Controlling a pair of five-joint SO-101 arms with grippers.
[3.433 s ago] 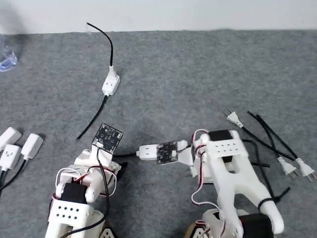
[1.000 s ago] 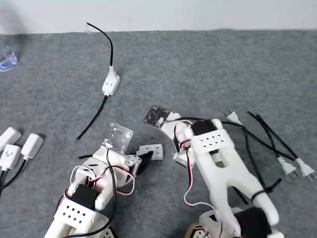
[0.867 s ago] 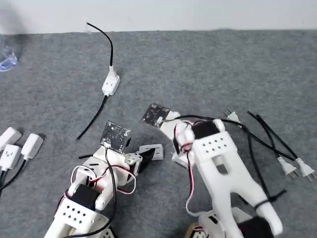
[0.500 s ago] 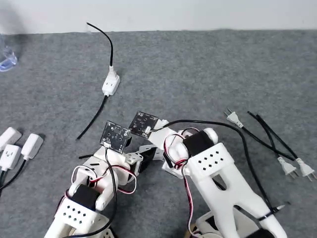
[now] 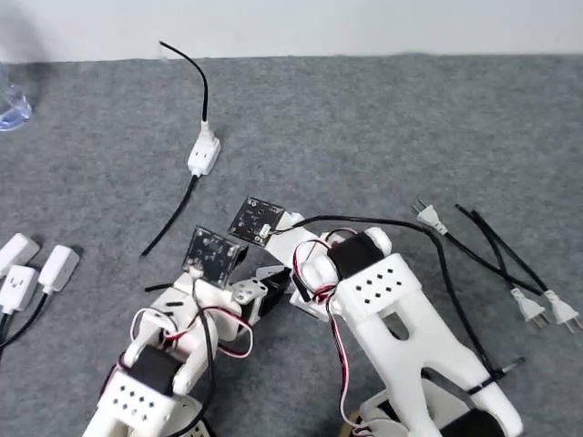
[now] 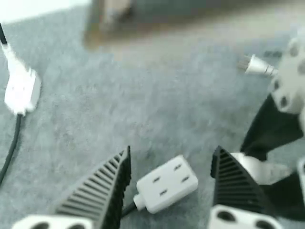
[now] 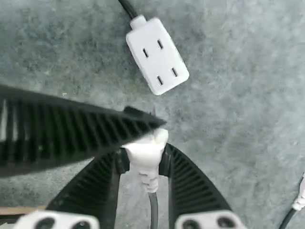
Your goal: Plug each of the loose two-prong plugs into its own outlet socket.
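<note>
A white two-outlet socket lies flat on the grey carpet between the spread fingers of my left gripper, which is open and does not touch it. My right gripper is shut on a white two-prong plug, held just short of the same socket; the plug's black cable trails back under the wrist. In the high view the two grippers meet over the socket, which is mostly hidden. A black ridged finger crosses close beside the held plug.
Three loose plugs with black cables lie at the right. Three spare white sockets sit at the left edge. Another socket with a plug in it lies farther back.
My right arm has swung left with the plug, dragging its cable, and now hangs over the socket. My left arm has leaned right until its fingers straddle the socket.
</note>
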